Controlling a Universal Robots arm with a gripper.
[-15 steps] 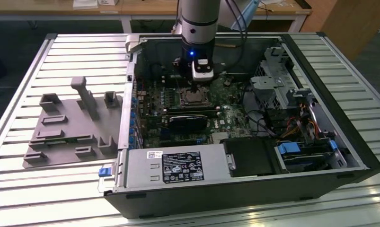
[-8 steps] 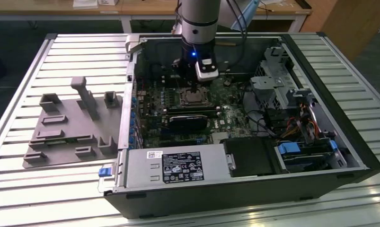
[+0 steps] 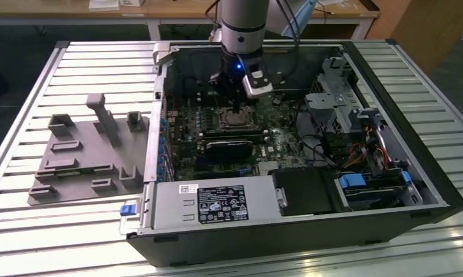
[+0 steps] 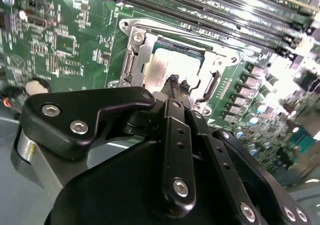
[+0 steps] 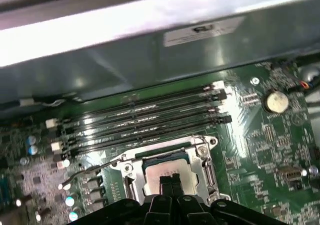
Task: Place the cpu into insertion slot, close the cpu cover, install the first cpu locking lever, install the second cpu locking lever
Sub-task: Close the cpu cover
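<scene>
Dull silver square cpu [image 5: 161, 168] sits in the insertion slot [image 5: 167, 156], framed by the thin shiny cpu cover [image 5: 207, 172]. Just above, the black gripper [image 5: 170, 181] has its fingertips pinched together, empty.

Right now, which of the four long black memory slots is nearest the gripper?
The last memory slot of the row, the one bordering the insertion slot under the gripper; the other three lie farther toward the case wall.
</scene>
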